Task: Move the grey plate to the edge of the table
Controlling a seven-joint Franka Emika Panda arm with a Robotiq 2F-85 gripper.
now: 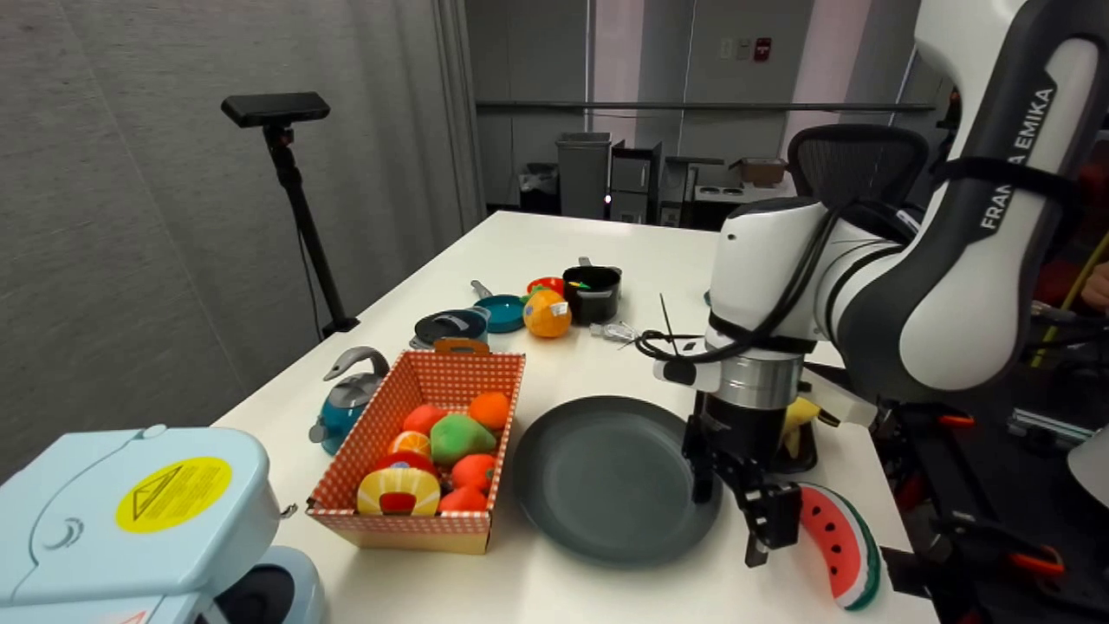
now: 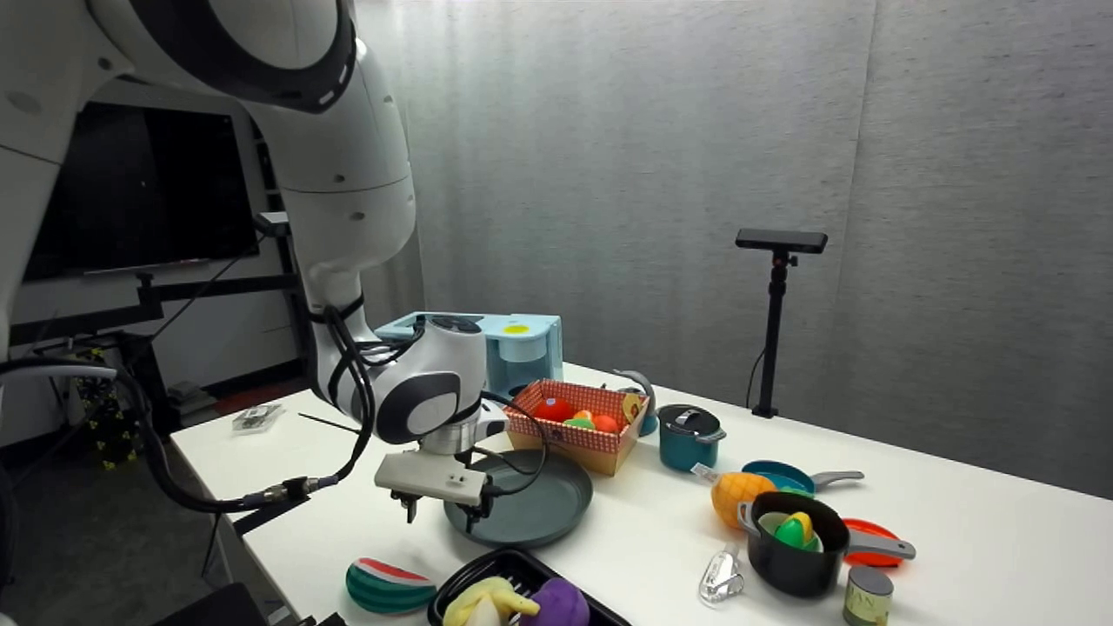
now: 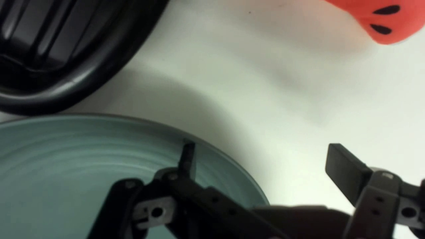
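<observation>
The grey plate (image 1: 606, 485) lies flat on the white table (image 1: 416, 585), between the fruit basket and my arm. It also shows in an exterior view (image 2: 539, 504) and, cut off, at the lower left of the wrist view (image 3: 66, 189). My gripper (image 1: 729, 524) points down at the plate's rim on the side nearer the robot, also seen in an exterior view (image 2: 441, 520). In the wrist view the gripper (image 3: 262, 149) is open with nothing held. One finger is over the plate just inside the rim; the other is outside, over the table. Contact cannot be told.
A black tray (image 3: 73, 83) with a banana and a purple item lies close beside the plate. A watermelon slice (image 1: 836, 542) lies near the table edge. A checkered fruit basket (image 2: 591, 452) stands beside the plate. Pots, a pan and a pineapple (image 2: 739, 496) stand farther along.
</observation>
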